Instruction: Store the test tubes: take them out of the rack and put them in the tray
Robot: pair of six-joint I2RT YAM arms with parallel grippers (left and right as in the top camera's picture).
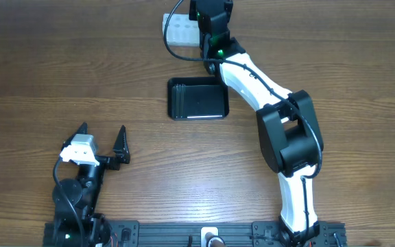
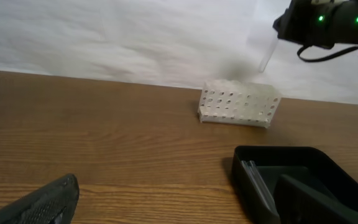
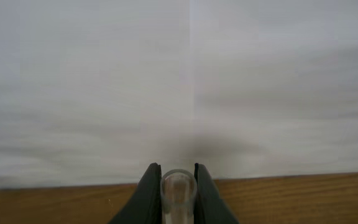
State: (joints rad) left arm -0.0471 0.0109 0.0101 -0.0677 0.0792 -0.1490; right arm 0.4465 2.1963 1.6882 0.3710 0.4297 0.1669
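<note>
The white perforated rack [image 1: 179, 31] [image 2: 239, 104] stands at the far edge of the table. The black tray [image 1: 197, 98] [image 2: 303, 165] lies just in front of it, with something clear lying along its left wall [image 2: 253, 183]. My right gripper [image 1: 210, 31] [image 2: 319, 22] [image 3: 178, 190] is raised above the rack's right end and is shut on a clear test tube [image 2: 266, 57] [image 3: 178, 183], which hangs below it, clear of the rack. My left gripper [image 1: 102, 128] rests open near the front left, far from both, with both fingers [image 2: 42, 202] in sight.
A pale wall rises behind the table's far edge. Bare wooden tabletop [image 1: 81, 62] spreads to the left of the tray and rack. The right arm [image 1: 286, 130] stretches across the table right of the tray.
</note>
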